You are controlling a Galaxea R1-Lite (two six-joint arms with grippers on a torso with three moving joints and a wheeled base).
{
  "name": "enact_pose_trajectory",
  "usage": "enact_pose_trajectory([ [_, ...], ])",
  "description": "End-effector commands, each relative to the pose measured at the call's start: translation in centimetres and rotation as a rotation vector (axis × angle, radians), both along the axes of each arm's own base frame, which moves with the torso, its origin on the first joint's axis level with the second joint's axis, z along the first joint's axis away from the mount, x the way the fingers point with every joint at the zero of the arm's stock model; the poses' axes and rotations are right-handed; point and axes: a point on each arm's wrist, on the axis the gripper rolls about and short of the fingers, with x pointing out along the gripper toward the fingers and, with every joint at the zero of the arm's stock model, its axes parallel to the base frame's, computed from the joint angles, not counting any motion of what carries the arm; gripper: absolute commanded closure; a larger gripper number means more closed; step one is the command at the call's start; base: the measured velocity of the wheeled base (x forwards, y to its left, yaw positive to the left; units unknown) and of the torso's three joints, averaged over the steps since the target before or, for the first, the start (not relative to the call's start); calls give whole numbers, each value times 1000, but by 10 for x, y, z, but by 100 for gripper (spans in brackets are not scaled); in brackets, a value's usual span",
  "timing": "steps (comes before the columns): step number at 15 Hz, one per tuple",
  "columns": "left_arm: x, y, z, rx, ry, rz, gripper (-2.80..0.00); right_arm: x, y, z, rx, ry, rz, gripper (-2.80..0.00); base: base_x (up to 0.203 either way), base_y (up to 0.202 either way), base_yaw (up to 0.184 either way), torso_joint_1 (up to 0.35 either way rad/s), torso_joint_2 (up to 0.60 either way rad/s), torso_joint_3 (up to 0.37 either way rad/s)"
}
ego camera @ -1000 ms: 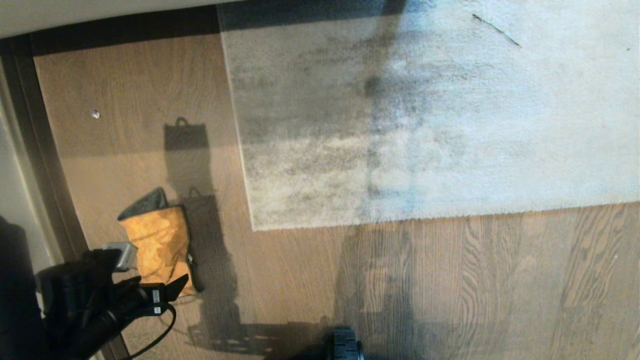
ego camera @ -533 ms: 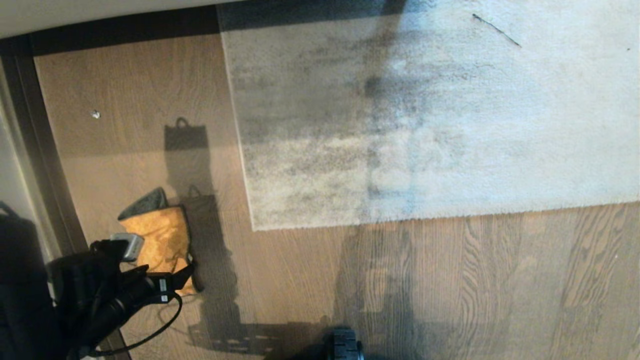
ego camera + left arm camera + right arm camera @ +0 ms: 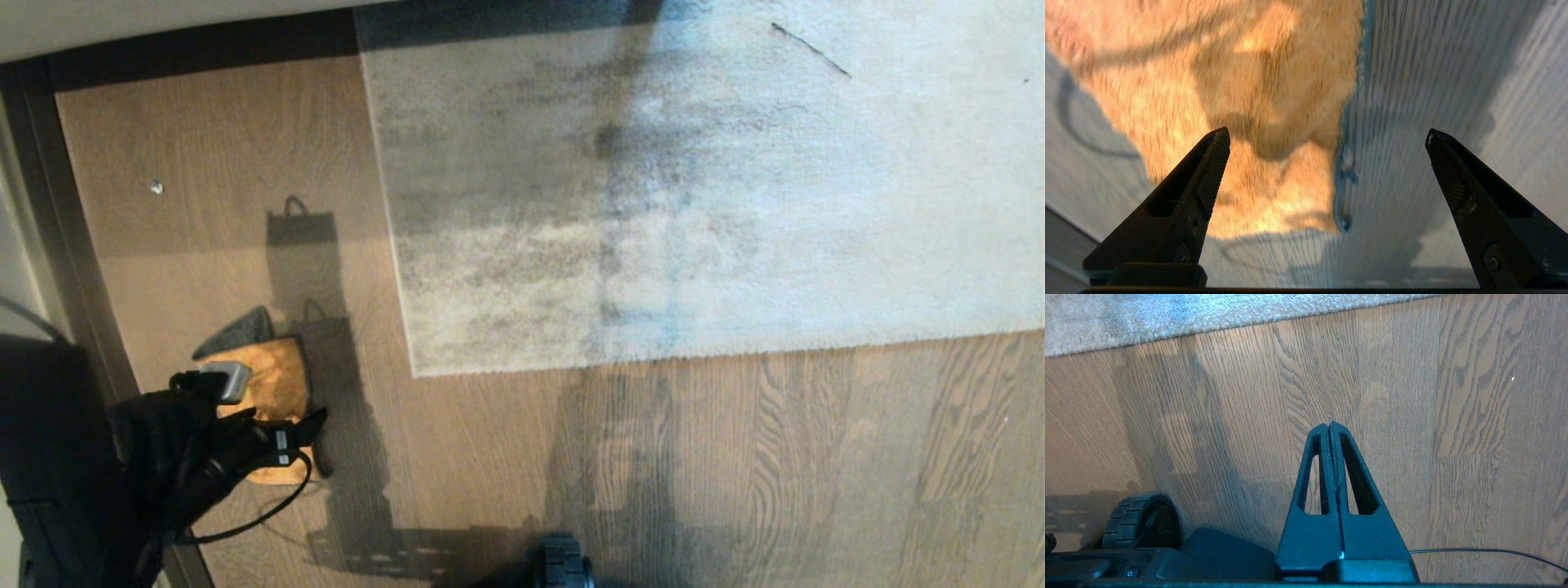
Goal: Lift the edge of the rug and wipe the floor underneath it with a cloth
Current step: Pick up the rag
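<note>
Hovering over the mustard-orange cloth (image 3: pixel 273 376) at seven o'clock, the left gripper (image 3: pixel 1327 136) is held spread wide, nothing pinched.

Warm, low sunlight fell across floor (image 3: pixel 735 457) from near side; long hard-edged shadows stretched over planks and onto rug (image 3: pixel 653 204). Rug's far right washed pale, bluish. Left wrist view motion-blurred, streaked; cloth (image 3: pixel 1257 102) soft, glowing orange, gripper (image 3: pixel 1327 139) tips sharp. Right wrist view crisp. Head view top-right corner bright.
</note>
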Motion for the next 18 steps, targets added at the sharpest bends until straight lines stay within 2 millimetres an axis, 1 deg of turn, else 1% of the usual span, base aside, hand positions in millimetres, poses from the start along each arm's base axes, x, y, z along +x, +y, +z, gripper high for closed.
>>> enact_pose_trajectory([
  [1, 8, 2, 0, 21, -48, -2, -280, 0, 0, 0, 0, -1, 0, 0, 0, 0, 0, 0, 0, 0],
  [5, 12, 12, 2, 78, -68, 15, -280, 0, 0, 0, 0, -1, 0, 0, 0, 0, 0, 0, 0, 0],
  [9, 11, 22, 4, 102, -72, 41, -280, 0, 0, 0, 0, -1, 0, 0, 0, 0, 0, 0, 0, 0],
  [18, 15, 20, -7, 96, -46, 27, -280, 0, 0, 0, 0, -1, 0, 0, 0, 0, 0, 0, 0, 0],
])
